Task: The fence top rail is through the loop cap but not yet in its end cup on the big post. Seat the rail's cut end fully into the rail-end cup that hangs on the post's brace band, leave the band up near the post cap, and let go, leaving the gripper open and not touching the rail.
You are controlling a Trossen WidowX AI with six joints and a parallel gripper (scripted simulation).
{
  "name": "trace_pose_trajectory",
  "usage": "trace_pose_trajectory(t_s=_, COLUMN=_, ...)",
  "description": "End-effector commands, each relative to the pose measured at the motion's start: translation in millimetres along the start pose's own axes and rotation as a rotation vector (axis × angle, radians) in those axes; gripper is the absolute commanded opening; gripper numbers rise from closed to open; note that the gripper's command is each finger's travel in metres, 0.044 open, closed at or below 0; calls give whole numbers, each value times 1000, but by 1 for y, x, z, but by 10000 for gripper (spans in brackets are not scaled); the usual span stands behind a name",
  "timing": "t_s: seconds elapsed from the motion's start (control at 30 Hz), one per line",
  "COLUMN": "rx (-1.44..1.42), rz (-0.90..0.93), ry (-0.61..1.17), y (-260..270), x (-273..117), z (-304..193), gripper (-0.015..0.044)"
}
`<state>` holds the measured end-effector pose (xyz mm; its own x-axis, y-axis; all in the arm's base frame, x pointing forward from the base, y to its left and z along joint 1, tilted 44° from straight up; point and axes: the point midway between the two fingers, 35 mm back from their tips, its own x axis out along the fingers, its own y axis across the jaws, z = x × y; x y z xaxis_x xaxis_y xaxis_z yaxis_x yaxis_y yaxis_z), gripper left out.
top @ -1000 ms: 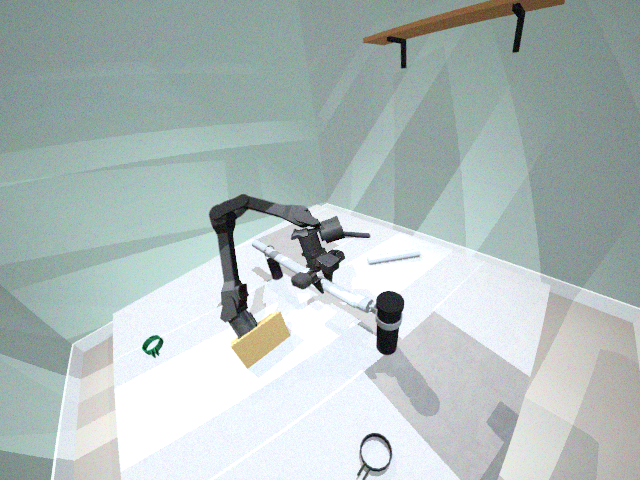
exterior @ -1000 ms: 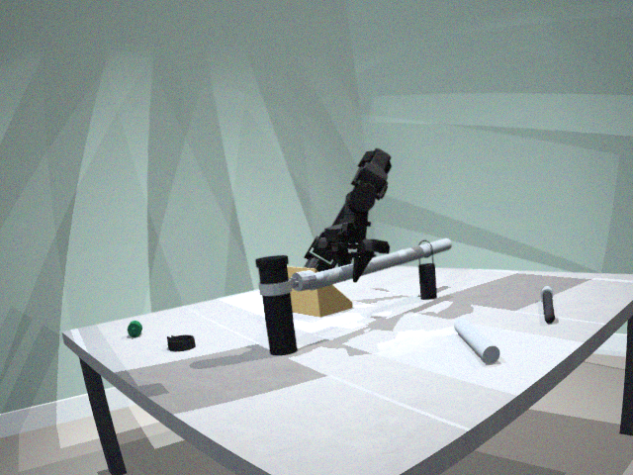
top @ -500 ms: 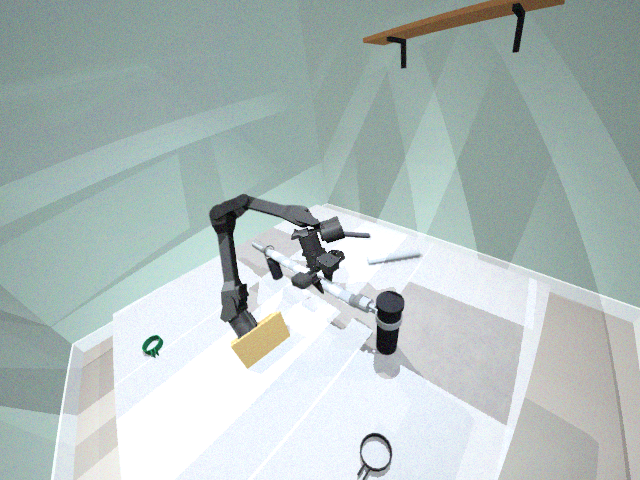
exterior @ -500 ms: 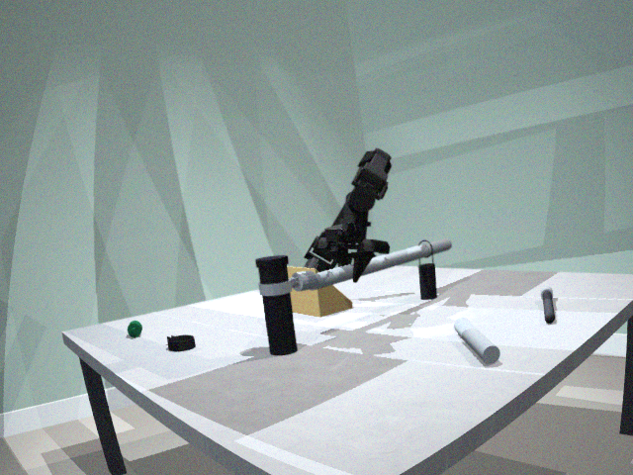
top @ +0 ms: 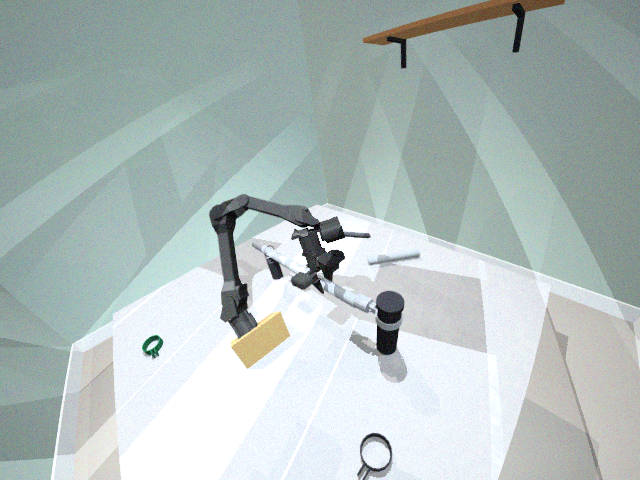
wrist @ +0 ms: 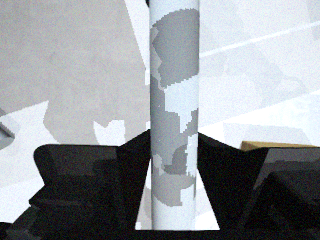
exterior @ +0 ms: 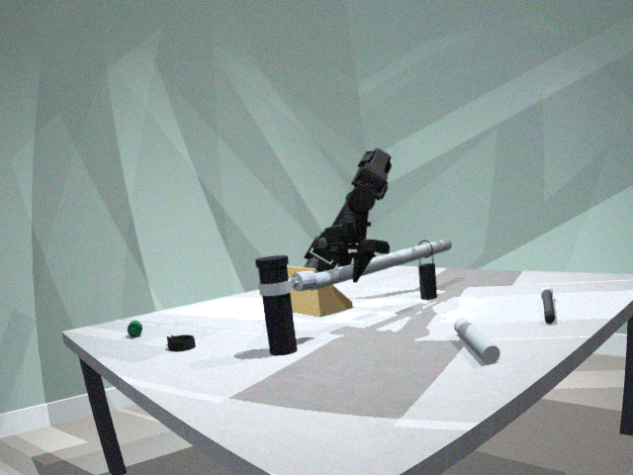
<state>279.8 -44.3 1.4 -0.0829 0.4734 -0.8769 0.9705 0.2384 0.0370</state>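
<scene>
The pale grey rail (top: 338, 291) (exterior: 394, 260) (wrist: 175, 110) runs through the wire loop (exterior: 433, 249) on the small post (exterior: 427, 283) towards the big black post (top: 387, 338) (exterior: 280, 327). The rail-end cup (top: 363, 301) (exterior: 307, 280) is beside the post on the grey brace band (top: 389, 323) (exterior: 275, 289), which sits a little below the post cap (top: 390, 301) (exterior: 272, 261). The rail's near end meets the cup and looks inside its mouth; how deep is hidden. My gripper (top: 316, 279) (exterior: 343, 270) (wrist: 170, 133) is shut on the rail around its middle, one finger on each side.
A yellow block (top: 261, 341) (exterior: 319, 301) stands at the arm's base. A loose grey cylinder (top: 393, 256) (exterior: 476, 340) and a dark rod (top: 356, 235) (exterior: 548, 307) lie on the rail's far side. A green clamp (top: 145, 347) (exterior: 135, 329) and a black clamp (top: 391, 454) (exterior: 181, 343) lie farther off.
</scene>
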Motion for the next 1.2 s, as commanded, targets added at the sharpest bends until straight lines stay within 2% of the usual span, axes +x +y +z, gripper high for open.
trace_pose_trajectory(t_s=0.0, rx=-1, rz=2, ry=-9, y=1, x=-2, z=3, gripper=0)
trace_pose_trajectory(t_s=1.17, rx=-1, rz=2, ry=-11, y=1, x=-6, z=8, gripper=0)
